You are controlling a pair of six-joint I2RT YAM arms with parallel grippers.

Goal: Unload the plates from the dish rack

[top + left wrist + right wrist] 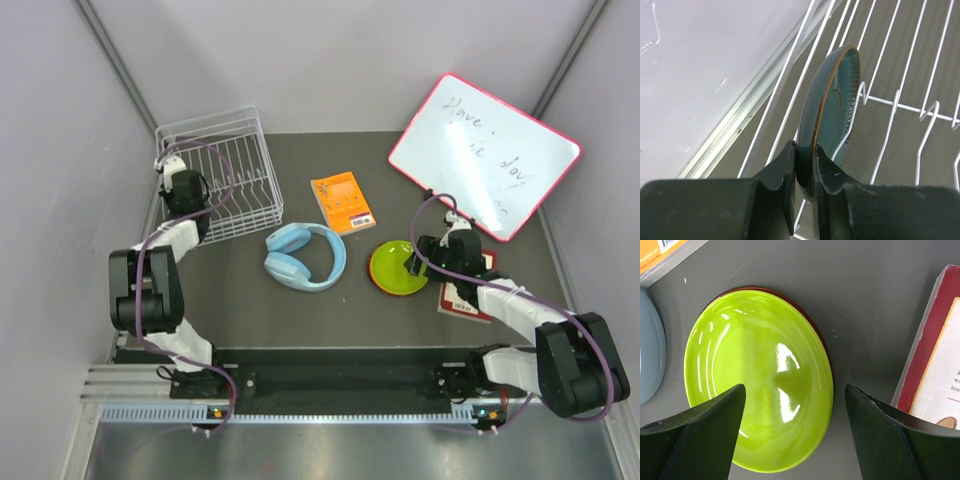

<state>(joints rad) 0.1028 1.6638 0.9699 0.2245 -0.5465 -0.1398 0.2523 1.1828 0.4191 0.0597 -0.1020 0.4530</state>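
Note:
The white wire dish rack (pixel 240 175) stands at the far left of the table. My left gripper (pixel 180 192) reaches into its left side and is shut on the rim of the teal-blue plate (pixel 832 107), which stands on edge among the rack's wires (pixel 900 100). The yellow-green plate (pixel 395 267) lies flat on the table right of centre, stacked on a darker plate whose red-brown rim (pixel 812 322) shows beneath it. My right gripper (pixel 418 265) hovers open above the yellow-green plate (pixel 757 377), holding nothing. No other plate shows.
Light blue headphones (pixel 305 256) lie mid-table. An orange book (pixel 342 202) lies behind them. A red-framed whiteboard (pixel 485 155) leans at the far right. A red book (pixel 468 292) lies under my right arm, its edge also in the right wrist view (pixel 935 355).

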